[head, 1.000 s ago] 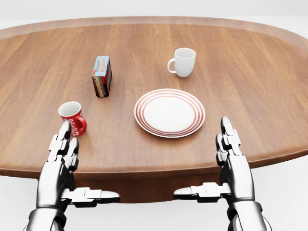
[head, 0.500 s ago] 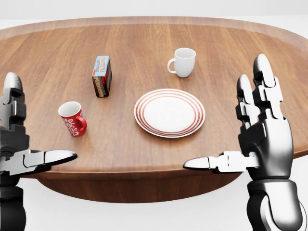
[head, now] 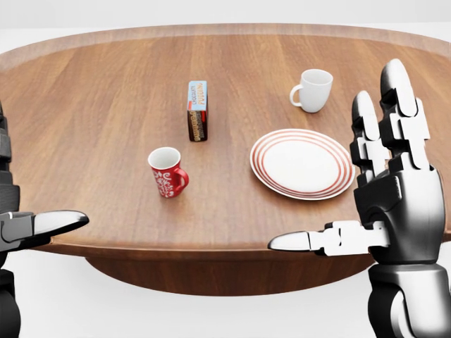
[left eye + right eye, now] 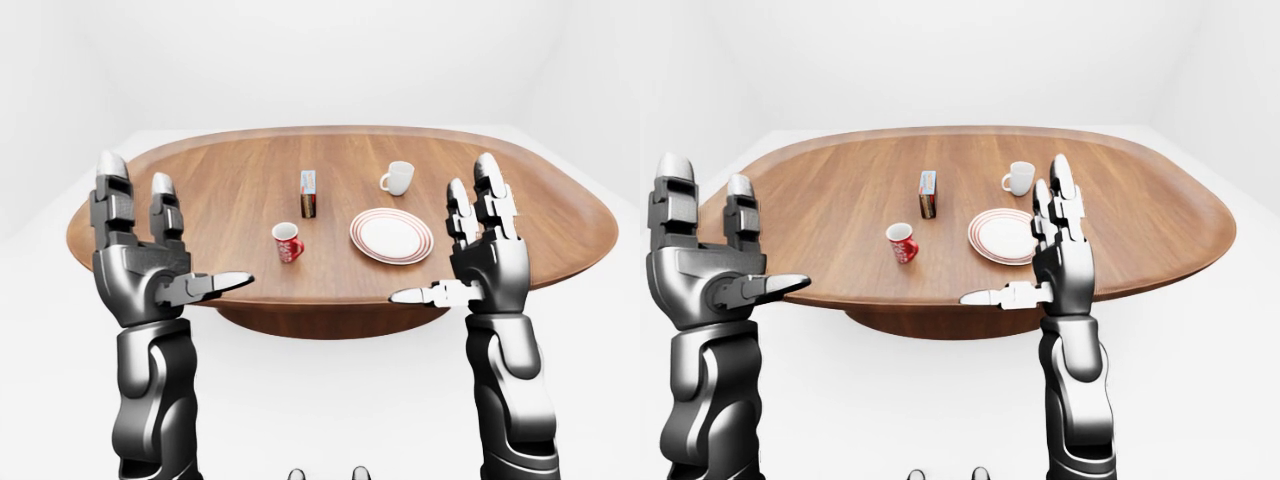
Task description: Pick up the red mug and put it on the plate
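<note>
The red mug [image 3: 167,172] with a white pattern stands upright on the wooden table [image 3: 91,91], left of centre in the head view. The white plate [image 3: 301,163] with red rings lies to the mug's right, bare. My left hand [image 4: 172,236] is open, fingers up and thumb out, raised off the table's near edge, well left of the mug. My right hand [image 4: 440,240] is open in the same pose, raised near the plate's right side. Both hands are empty.
A white mug [image 3: 313,89] stands above the plate in the head view. A small upright box [image 3: 197,110] stands above the red mug. The table's rounded near edge [image 3: 211,250] runs between my hands.
Both hands have risen from the table's near edge and spread apart, still open. The whole picture has shifted right, so the camera has moved left; the things on the table have not moved.
</note>
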Controlling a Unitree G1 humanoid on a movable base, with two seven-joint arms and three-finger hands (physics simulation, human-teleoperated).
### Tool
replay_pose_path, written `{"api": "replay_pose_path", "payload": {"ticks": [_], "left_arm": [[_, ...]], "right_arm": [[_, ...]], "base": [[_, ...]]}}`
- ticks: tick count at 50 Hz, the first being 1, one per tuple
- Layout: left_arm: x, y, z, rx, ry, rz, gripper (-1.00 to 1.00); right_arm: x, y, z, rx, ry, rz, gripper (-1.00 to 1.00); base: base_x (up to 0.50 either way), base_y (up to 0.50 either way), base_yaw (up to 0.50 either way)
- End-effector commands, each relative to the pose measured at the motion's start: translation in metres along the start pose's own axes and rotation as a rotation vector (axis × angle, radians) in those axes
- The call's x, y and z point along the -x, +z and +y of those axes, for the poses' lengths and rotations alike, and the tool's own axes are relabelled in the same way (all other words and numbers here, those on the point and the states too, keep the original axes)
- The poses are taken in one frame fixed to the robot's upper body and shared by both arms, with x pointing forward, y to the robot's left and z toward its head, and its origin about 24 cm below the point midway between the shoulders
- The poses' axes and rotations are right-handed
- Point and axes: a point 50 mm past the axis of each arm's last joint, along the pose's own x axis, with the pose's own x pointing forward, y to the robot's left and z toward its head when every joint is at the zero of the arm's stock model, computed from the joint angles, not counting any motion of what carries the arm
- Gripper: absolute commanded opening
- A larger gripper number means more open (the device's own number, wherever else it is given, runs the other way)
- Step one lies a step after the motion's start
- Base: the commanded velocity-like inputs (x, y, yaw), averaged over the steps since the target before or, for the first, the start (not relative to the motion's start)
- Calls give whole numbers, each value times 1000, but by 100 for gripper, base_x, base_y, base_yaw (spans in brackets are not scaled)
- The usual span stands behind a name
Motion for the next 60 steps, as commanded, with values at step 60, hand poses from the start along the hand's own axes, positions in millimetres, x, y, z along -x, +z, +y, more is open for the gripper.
{"api": "replay_pose_path", "payload": {"ticks": [60], "left_arm": [[0, 5, 3, 16, 7, -14, 100]], "right_arm": [[-1, 6, 7, 11, 41, -26, 100]], "base": [[31, 8, 0]]}}
